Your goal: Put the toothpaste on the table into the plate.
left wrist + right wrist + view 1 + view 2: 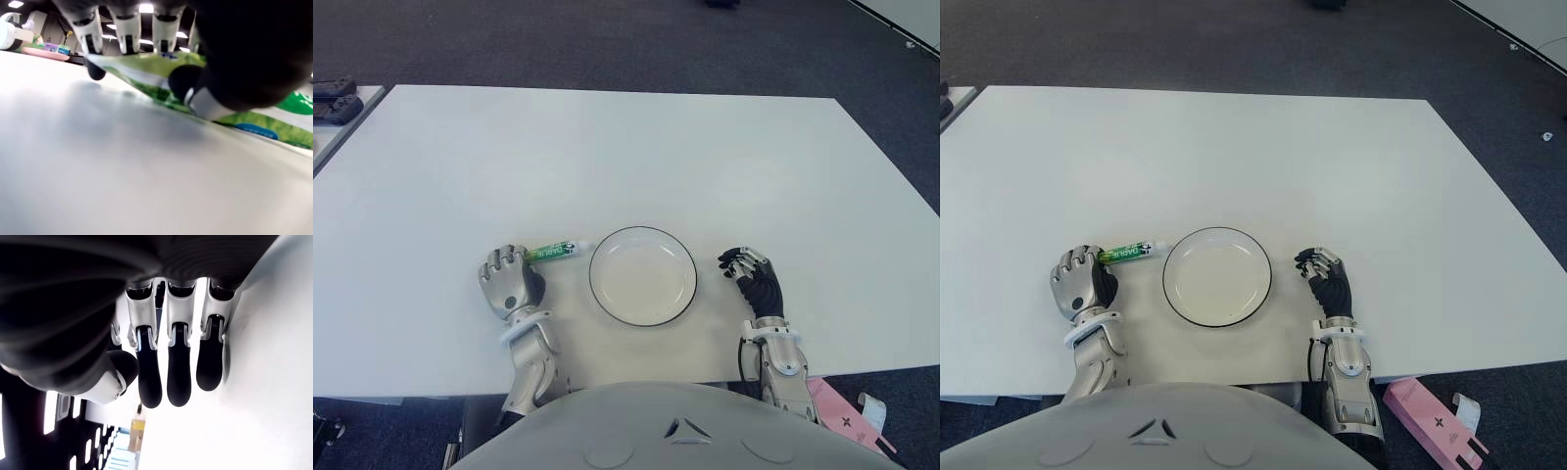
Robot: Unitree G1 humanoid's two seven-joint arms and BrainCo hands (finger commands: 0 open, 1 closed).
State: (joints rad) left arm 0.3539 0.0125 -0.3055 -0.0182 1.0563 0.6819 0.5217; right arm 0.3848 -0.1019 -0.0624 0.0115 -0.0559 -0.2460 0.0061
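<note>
Already the left hand (507, 282) curls around the green toothpaste tube's (551, 252) tail, its long axis pointing at the black-rimmed white plate (607, 304) just beside, while the right hand (754, 279) shows beyond the plate, relaxed and empty.

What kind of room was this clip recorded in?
Probably an office or lab: a large white table on dark carpet, another desk's corner alongside. The left hand grips a toothpaste tube beside a plate.

Even, bright overhead light fills both eye views; the white table (607, 147) shows soft shadows. The right wrist view's right side is overexposed.
</note>
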